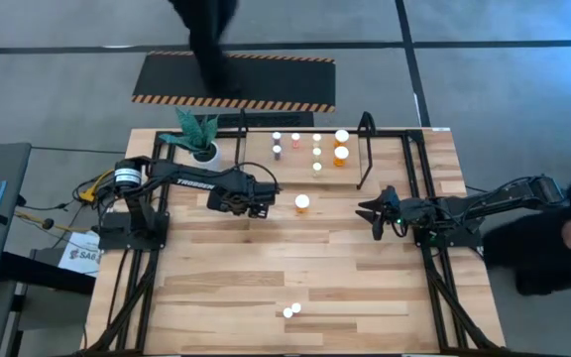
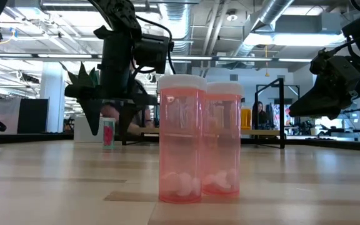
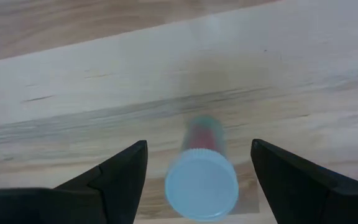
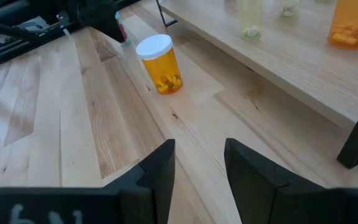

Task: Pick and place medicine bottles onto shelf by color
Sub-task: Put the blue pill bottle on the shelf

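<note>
A small greenish bottle (image 3: 201,180) with a white cap and a red label stands upright on the table between the fingers of my left gripper (image 3: 198,144). The gripper is open and points down over the bottle without touching it. The low view shows the bottle (image 2: 108,134) under that gripper. An orange bottle (image 1: 302,202) stands just to the right of my left gripper (image 1: 261,201). My right gripper (image 1: 375,213) is open and empty, right of the orange bottle (image 4: 160,62). The black-tube shelf (image 1: 365,149) at the back holds several bottles (image 1: 317,152).
Two pinkish bottles (image 1: 292,310) stand near the table's front edge, close before the low camera (image 2: 199,147). A white pot with a green plant (image 1: 204,149) stands left of the shelf. A person in dark clothes (image 1: 563,238) is at the table's right.
</note>
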Motion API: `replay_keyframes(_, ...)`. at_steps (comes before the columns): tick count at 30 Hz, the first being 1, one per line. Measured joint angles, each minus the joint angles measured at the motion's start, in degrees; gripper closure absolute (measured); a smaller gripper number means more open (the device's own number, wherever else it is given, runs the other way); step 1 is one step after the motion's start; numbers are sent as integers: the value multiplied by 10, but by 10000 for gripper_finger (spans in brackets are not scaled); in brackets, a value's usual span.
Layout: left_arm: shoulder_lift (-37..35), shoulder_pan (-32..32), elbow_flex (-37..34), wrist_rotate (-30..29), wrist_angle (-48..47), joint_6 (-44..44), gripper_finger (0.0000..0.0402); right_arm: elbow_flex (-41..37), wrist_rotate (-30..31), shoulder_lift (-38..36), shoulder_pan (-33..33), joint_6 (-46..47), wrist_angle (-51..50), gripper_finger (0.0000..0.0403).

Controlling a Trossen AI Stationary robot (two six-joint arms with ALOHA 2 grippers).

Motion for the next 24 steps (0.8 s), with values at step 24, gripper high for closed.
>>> replay_keyframes(24, 0, 11, 0, -4, 9, 14, 233, 0, 0, 0, 0, 0, 0, 241)
